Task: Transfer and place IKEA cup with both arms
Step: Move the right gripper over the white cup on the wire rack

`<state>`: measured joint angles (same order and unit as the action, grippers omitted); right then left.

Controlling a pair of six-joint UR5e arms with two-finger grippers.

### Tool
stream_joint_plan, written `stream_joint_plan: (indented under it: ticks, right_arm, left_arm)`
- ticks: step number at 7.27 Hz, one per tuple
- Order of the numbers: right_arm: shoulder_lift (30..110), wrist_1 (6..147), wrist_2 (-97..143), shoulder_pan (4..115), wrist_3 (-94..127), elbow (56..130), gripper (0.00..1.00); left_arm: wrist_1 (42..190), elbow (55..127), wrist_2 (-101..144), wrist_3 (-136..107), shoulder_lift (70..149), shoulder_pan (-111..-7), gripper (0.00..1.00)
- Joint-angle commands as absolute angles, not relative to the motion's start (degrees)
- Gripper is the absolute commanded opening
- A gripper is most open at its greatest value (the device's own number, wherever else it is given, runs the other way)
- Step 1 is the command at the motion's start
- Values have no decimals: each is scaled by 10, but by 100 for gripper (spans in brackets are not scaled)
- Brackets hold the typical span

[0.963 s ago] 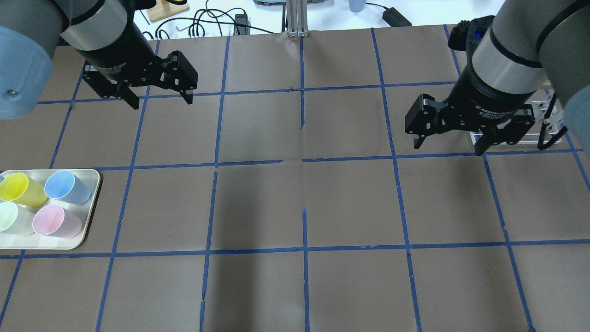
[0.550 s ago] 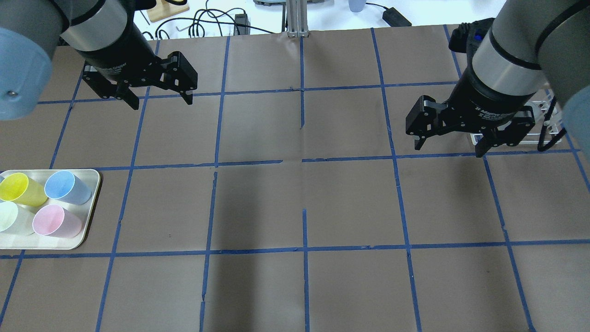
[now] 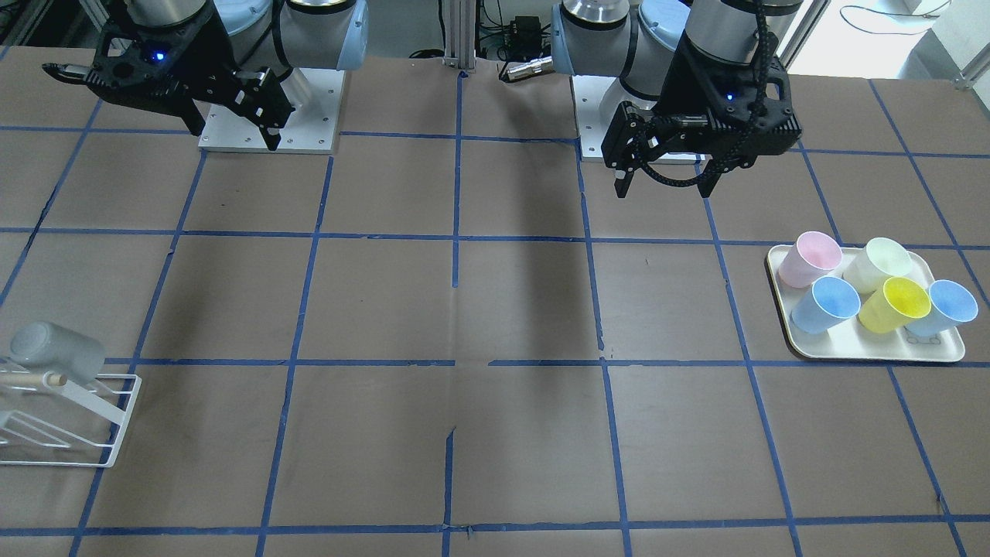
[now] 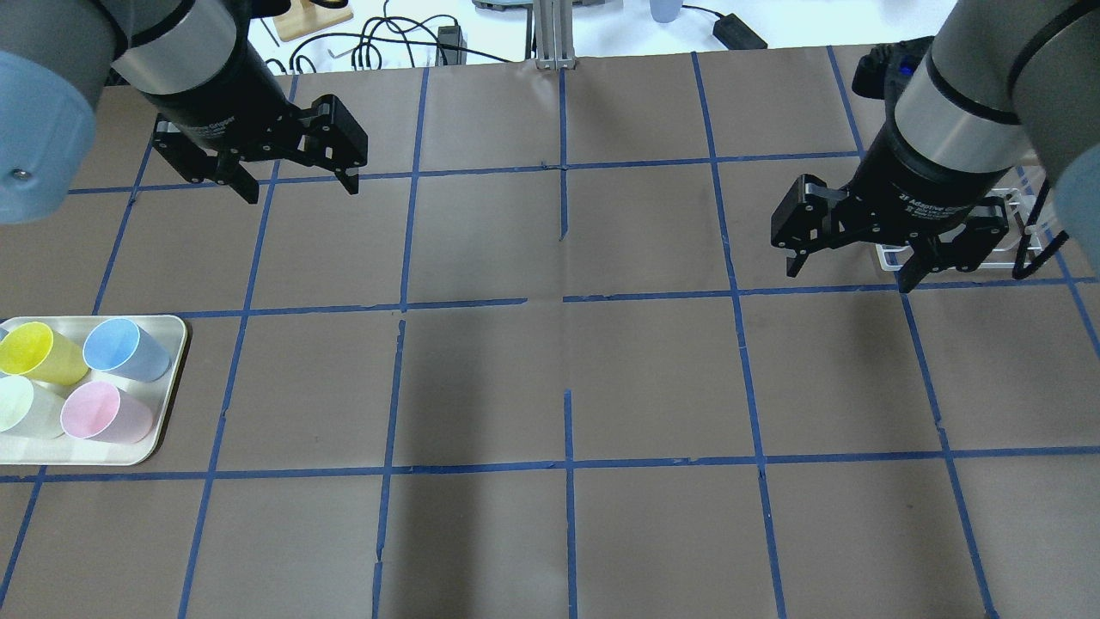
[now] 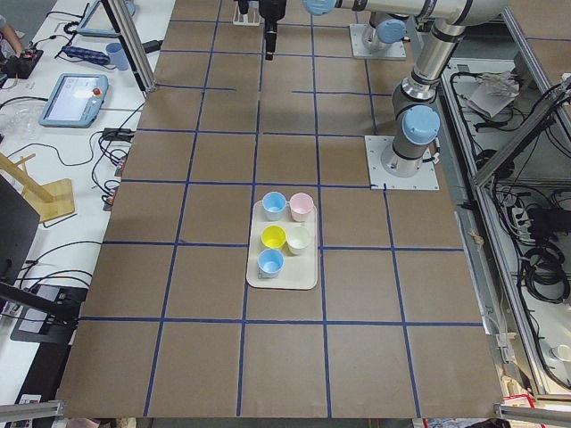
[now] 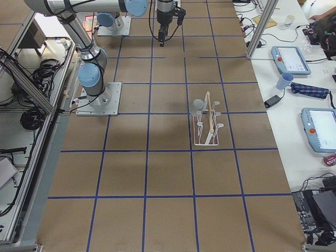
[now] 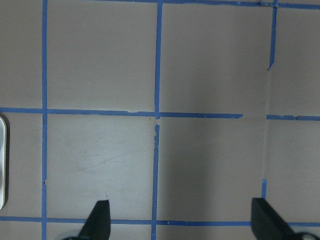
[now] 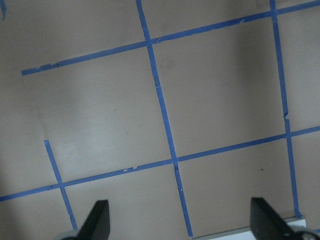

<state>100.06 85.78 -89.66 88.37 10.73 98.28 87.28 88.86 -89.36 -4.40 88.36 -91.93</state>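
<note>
- My right gripper (image 4: 846,279) has its fingers (image 8: 98,220) spread wide and empty, hovering above the worktop (image 3: 464,309).
- My left gripper (image 4: 301,193) is likewise spread and holds nothing.
- The IKEA cup (image 3: 58,352) hangs tilted on the wire rack (image 3: 100,456) at the worktop's right end, untouched.
- I judge the pickup not yet begun; next, my right fingers must close around the cup.

Brown table (image 3: 495,309), blue tape grid (image 3: 456,232). Cream tray (image 3: 874,354); pink cup (image 3: 809,259), yellow cup (image 3: 896,303), cream-white cup (image 3: 878,263), two light blue cups (image 3: 826,303). Pale grey IKEA cup (image 3: 56,352), white rack (image 3: 93,418).
</note>
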Motion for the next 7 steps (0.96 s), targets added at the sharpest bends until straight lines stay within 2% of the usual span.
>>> stream_joint_plan:
  ticks: [1, 3, 7]
  right_arm:
    - [995, 860, -896, 881, 105, 977, 100]
    - [983, 895, -897, 861, 88, 968, 100]
    - [950, 924, -896, 686, -128, 962, 100]
  left_arm:
    - [873, 889, -893, -44, 882, -919, 100]
    - [873, 888, -893, -44, 883, -919, 100]
    - [872, 889, -893, -47, 886, -917, 100]
